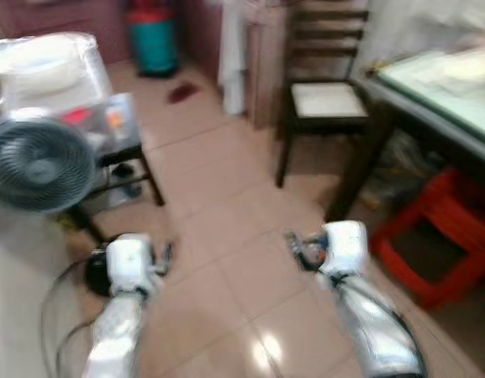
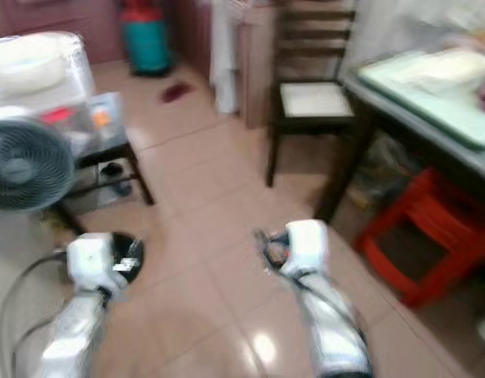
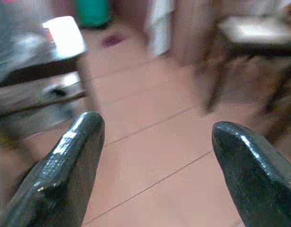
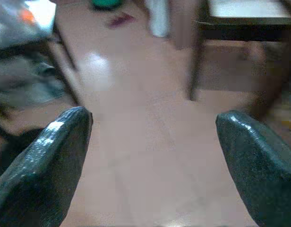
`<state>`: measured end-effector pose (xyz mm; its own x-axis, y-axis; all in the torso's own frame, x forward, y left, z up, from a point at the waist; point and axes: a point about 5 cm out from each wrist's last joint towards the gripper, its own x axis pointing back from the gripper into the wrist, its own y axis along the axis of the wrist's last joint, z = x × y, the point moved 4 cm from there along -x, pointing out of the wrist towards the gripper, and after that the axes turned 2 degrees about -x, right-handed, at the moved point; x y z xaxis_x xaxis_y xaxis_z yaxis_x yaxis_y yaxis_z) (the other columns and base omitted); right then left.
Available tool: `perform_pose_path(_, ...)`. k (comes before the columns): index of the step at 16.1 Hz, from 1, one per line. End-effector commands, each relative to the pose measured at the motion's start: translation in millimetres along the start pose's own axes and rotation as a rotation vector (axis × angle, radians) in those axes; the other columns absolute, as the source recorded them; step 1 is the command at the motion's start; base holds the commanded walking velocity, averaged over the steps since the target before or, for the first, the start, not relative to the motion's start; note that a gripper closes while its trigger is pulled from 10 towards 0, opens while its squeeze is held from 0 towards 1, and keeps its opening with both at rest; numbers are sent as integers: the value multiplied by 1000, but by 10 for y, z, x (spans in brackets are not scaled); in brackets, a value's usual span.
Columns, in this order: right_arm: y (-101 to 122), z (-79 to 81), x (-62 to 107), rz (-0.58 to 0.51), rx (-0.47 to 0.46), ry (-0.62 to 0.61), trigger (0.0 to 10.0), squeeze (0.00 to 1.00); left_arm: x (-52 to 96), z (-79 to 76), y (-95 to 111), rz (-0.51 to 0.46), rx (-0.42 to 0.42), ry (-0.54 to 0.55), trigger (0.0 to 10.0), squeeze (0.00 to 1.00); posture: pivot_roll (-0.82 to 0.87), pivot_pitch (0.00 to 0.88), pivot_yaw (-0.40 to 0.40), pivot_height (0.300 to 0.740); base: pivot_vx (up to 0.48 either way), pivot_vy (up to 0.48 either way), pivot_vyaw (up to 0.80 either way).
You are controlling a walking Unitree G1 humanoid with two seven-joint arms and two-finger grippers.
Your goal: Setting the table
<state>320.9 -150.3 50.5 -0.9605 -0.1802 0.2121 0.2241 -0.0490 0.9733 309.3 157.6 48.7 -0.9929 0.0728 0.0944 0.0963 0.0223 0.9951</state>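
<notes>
Tiled floor [image 1: 227, 236], pinkish tan, glossy; head views blurred. Left gripper [image 3: 155, 156]: held forward over the floor, fingers spread wide, nothing between them. Right gripper [image 4: 152, 161]: likewise forward over the floor, fingers wide apart, empty. Dining table [image 1: 431, 102]: far right, grey-topped with dark frame and legs, pale items on top too blurred to name. Dark wooden chair [image 1: 321, 94]: pale seat, standing just beside the table's far left end. Red plastic stool [image 1: 439, 236]: under the table edge. Electric fan [image 1: 38, 165]: left, on a black round base. Low dark stand [image 1: 124, 150]: behind the fan, bearing plastic-wrapped white goods. Green container [image 1: 152, 43]: far end of the room.
</notes>
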Motion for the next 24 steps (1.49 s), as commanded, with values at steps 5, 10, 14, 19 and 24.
perform_pose_path(5,27,133,-24,-16,-23,21,10000,0,96,197,-123,49,-14,52,10000,0,-69,101,44,740,0,0,-769)
perform_pose_path(10,13,115,-7,-16,-32,4,10000,0,90,178,-112,46,-50,43,10000,0,-72,109,54,740,0,0,-768)
perform_pose_path(14,20,117,-13,-19,-36,-4,10000,0,76,178,-99,42,-37,42,10000,0,-72,107,57,740,0,0,-769)
perform_pose_path(19,91,108,-20,-52,-58,-13,10000,0,62,148,-69,31,-3,-1,10000,0,-77,105,57,740,0,0,-461)
perform_pose_path(24,65,122,-10,-33,-58,2,10000,0,73,127,-67,30,-7,-17,10000,0,-78,110,62,740,0,0,0)
